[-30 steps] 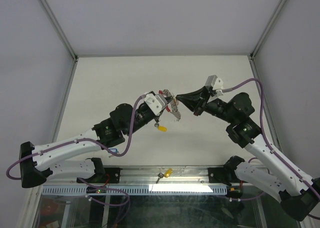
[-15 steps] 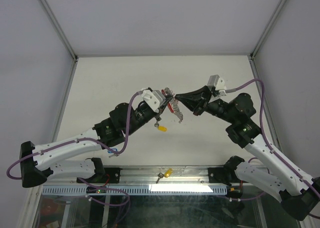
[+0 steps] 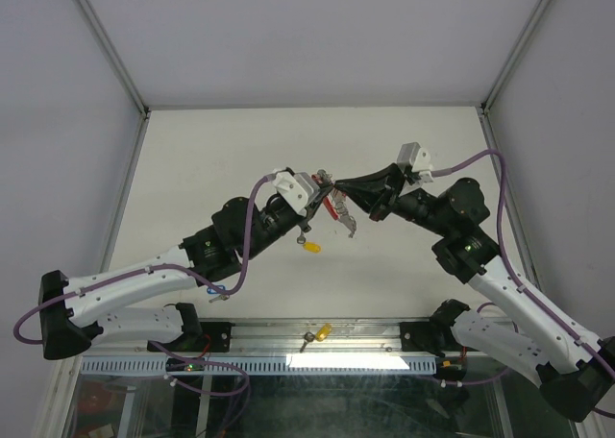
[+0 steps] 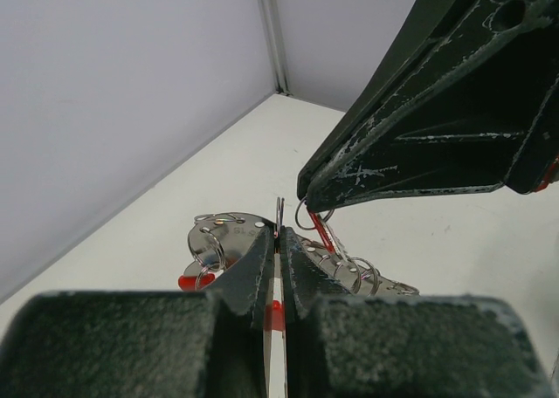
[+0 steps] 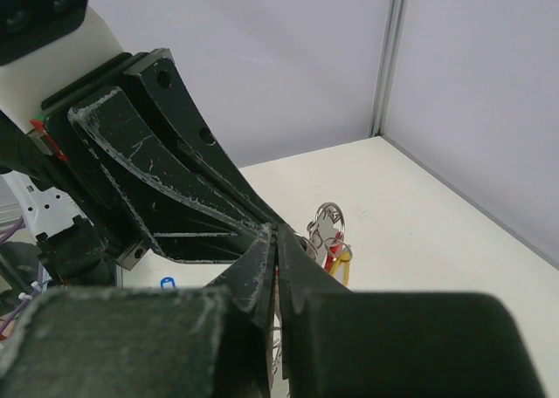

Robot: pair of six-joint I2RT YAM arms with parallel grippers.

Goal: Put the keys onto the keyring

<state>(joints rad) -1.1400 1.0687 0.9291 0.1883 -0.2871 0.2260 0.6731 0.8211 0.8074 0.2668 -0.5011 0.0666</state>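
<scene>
Above the middle of the table, the tips of my left gripper point(image 3: 320, 182) and right gripper point(image 3: 336, 184) meet. The keyring point(image 4: 218, 235), a curved silver plate with small rings and red plastic ends, hangs at the left gripper point(image 4: 279, 241), which is shut on one thin ring of it. The right gripper point(image 5: 278, 236) is shut on the ring of a red-tagged key point(image 4: 320, 229) right beside that. In the right wrist view the keyring point(image 5: 327, 226) dangles with red and yellow tags. A yellow-tagged key point(image 3: 309, 247) lies on the table below.
Another yellow-tagged key point(image 3: 322, 333) rests on the front rail between the arm bases. A blue tag point(image 5: 166, 283) lies near the left arm. White walls and metal posts point(image 3: 110, 59) close the table at the back and sides.
The left gripper has risen slightly towards the right gripper's tip. The hanging keyring has swung a little to the right. Both grippers have stayed shut.
</scene>
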